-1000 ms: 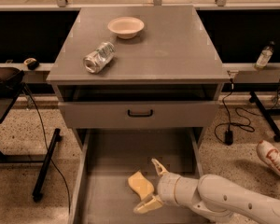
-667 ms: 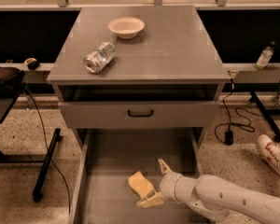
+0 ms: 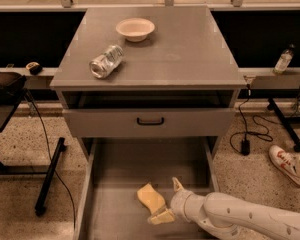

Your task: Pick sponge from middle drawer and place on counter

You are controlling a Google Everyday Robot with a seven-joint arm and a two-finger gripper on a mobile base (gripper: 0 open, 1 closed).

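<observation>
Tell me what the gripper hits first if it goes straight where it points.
Probably the sponge: the gripper, open inside the drawer, aims at the sponge lying just ahead of its fingers, though exact depth is unclear.

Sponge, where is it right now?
The sponge lies low in the camera view on the bare floor of the pulled-out middle drawer, below the counter. The open end effector sits just right of it in the picture.

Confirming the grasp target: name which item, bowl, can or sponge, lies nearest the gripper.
The sponge, in the middle drawer beside the open gripper; the bowl and can sit up on the counter.
</observation>
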